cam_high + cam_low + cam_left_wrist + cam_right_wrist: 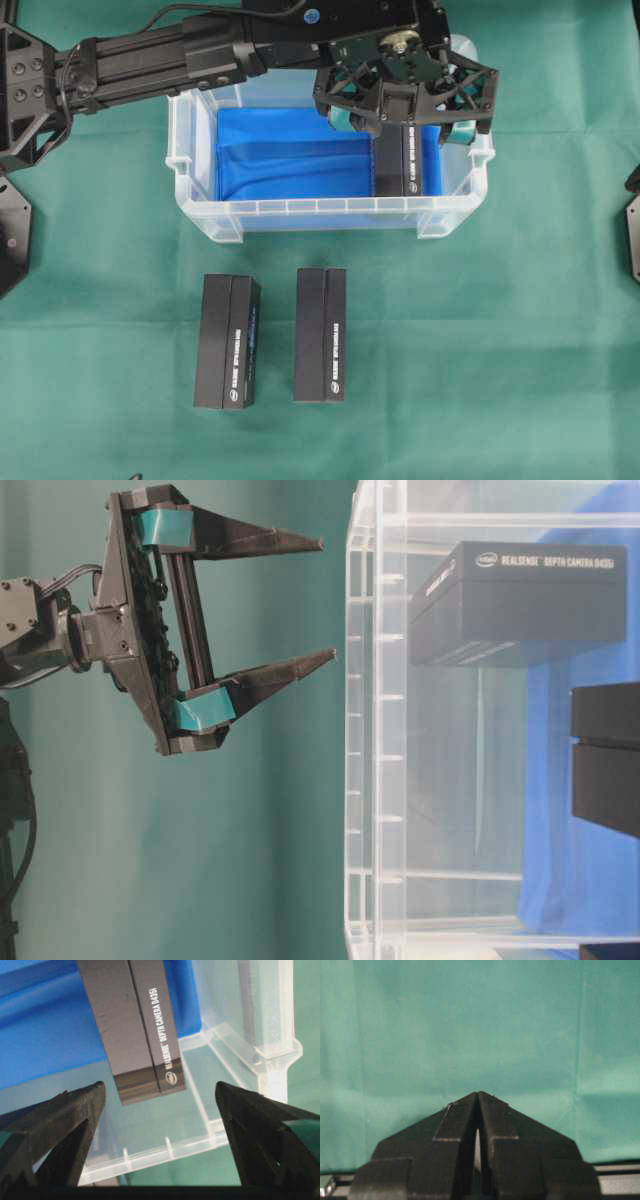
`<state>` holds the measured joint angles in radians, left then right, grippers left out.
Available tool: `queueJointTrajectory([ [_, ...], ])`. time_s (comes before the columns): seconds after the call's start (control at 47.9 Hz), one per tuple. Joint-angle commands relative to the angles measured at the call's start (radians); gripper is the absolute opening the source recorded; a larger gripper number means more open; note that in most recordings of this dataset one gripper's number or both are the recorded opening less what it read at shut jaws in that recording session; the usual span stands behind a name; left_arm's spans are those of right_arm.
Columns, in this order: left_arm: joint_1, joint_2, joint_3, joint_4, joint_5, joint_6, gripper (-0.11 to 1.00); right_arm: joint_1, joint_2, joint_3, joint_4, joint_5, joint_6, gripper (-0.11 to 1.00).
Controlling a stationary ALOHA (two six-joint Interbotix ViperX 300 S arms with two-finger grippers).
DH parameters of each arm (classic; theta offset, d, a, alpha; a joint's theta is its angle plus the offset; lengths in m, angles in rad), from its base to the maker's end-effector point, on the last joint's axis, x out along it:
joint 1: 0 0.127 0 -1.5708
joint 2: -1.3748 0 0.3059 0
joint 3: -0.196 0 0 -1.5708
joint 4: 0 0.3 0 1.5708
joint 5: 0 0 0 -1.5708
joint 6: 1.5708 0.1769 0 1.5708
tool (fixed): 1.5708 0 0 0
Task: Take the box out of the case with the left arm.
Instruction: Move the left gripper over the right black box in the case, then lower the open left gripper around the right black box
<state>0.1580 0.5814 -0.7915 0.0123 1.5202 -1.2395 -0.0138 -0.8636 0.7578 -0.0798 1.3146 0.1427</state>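
Box [398, 160], dark and oblong with white lettering on its side, lay flat on the blue sheet [285, 155] at the right end of the case [300, 215], close to that end wall. It looked like stiff printed cardboard: rigid enough to take a firm squeeze, probably light, with smooth faces that might slip under a weak pinch. A seam ran along its length, so it may have been a lid over a tray or two boxes side by side; the pictures did not settle which. The safest hold seemed across its narrow width, near the middle of its length, with pads on the two long side faces.

Above it the left gripper [402, 108] pointed down into the case, its fingers [60, 1125] spread wide and holding nothing, one on each side of the box's near end in the wrist view. The near end wall left little room for the outer finger.

Two similar boxes [227, 342] [320, 335] lay on the green tabletop [480, 340] in front of the case. The right gripper [478, 1097] was closed and empty, over bare cloth.
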Motion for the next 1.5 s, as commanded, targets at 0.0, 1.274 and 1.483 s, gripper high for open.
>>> queueJointTrajectory([
  [0.0, 0.005, -0.025, -0.015, -0.002, 0.009, 0.000, 0.95, -0.002, 0.003, -0.018, 0.002, -0.003, 0.002, 0.07],
  [1.274, 0.020, -0.026, 0.049, 0.018, -0.052, -0.034, 0.95, -0.002, 0.003, -0.017, 0.002, -0.003, 0.002, 0.07],
  [1.483, 0.026, -0.040, 0.112, 0.020, -0.129, -0.046, 0.95, -0.002, 0.005, -0.017, 0.003, -0.003, 0.003, 0.07],
])
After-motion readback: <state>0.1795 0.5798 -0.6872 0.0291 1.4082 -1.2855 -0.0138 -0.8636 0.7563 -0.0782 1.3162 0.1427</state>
